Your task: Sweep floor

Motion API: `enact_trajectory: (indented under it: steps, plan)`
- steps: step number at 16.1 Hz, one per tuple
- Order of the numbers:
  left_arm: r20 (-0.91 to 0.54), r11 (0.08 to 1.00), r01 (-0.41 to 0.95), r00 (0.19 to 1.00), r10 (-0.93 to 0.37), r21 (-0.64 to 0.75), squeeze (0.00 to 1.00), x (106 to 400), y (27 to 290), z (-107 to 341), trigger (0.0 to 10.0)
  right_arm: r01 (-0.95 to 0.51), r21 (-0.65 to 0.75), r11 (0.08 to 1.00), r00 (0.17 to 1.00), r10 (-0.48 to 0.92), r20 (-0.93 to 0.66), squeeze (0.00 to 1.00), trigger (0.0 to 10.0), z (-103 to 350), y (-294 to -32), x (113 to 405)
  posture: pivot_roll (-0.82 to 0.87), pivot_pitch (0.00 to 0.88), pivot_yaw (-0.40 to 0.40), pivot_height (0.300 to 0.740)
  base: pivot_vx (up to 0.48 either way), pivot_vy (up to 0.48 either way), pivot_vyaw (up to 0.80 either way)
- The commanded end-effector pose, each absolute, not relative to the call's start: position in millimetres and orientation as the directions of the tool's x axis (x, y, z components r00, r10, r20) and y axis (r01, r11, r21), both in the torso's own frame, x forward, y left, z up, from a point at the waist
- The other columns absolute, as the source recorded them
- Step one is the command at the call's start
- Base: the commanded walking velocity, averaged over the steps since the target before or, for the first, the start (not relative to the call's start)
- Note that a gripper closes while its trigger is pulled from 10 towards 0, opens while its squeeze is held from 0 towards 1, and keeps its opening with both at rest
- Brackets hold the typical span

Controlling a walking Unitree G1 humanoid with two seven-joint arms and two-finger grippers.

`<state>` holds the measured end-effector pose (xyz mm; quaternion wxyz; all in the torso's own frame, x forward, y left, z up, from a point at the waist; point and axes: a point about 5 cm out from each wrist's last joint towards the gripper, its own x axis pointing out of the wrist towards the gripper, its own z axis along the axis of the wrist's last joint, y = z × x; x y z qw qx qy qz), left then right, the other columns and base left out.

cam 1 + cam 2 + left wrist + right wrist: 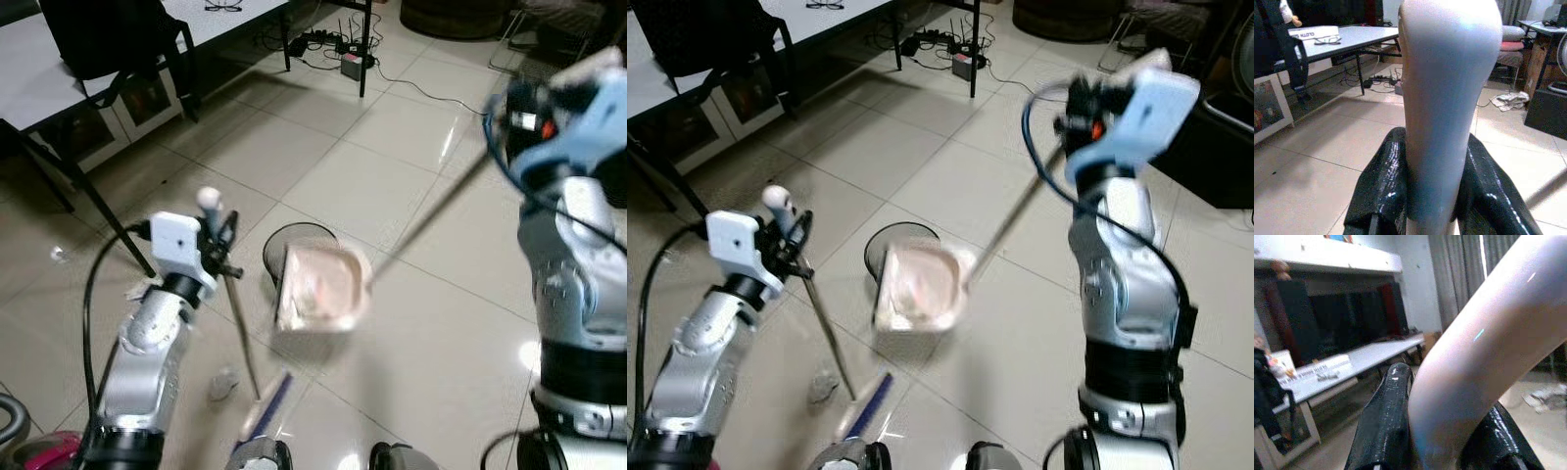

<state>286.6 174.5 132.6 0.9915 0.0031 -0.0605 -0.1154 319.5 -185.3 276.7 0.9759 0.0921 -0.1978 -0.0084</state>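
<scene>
Left hand [789, 235] pinches the pale handle top of the broom [823, 333]; in the left wrist view both black fingers [1381, 191] press against the white grip, 1 on each side. The stick slants down and away from that hand to the bristle head [867, 406], low on the tiled floor [921, 157] just in front of the robot's feet. Right hand [1087, 122] is raised high and clamps the curved pale handle of the dustpan [916, 289]; the right wrist view shows its fingers [1386, 421] closed around that handle. From this hand a long thin rod runs down toward the left hand's side, ending in the pinkish pan, which looks tilted and blurred, beside or over a dark round bin [896, 240]; touching or apart, cannot tell. A small crumpled scrap [823, 387] lies on the floor near the broom stick, below the left hand. More pale bits [137, 289] sit by the left forearm. Judgement: sweeping is partway at most. Pan contents cannot be made out. At least 1 scrap remains loose, so gathering and a further pass to the pan are left. A table [59, 88] with cables under it stands well beyond the left hand.
</scene>
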Motion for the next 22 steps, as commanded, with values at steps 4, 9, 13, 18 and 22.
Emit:
enact_trajectory:
  steps: [4,9,13,18,22]
  plan:
    - [0.141,0.984,0.179,0.973,-0.181,0.026,0.00,278.6,170.8,138.1,10.0,-0.026,0.290,0.957,0.920,-0.091,0.380,0.00,10.0,292.5,-189.0,322.4,-0.03,0.027,0.052,0.740,0.000,0.000,0.00]
    - [0.144,0.988,0.152,0.977,-0.154,0.024,0.00,279.0,171.3,138.6,10.0,0.033,0.304,0.952,0.911,-0.154,0.383,0.00,10.0,289.9,-198.7,323.0,-0.03,0.025,0.059,0.740,0.236,0.000,0.00]
    - [0.138,0.992,0.124,0.982,-0.126,0.021,0.00,278.6,172.6,137.5,10.0,0.052,0.285,0.957,0.916,-0.159,0.368,0.00,10.0,286.2,-201.0,324.5,-0.03,0.022,0.059,0.740,0.352,0.000,0.00]
    - [0.138,0.994,0.103,0.985,-0.105,0.021,0.00,276.5,172.8,137.1,10.0,0.063,0.249,0.966,0.917,-0.154,0.368,0.00,10.0,285.2,-199.1,326.3,-0.03,0.018,0.054,0.740,0.385,0.000,0.25]
    - [0.137,0.995,0.098,0.985,-0.100,0.024,0.00,276.6,173.4,136.7,10.0,0.079,0.251,0.965,0.913,-0.171,0.370,0.00,10.0,285.2,-200.6,325.6,-0.03,0.014,0.055,0.740,0.392,0.000,0.80]
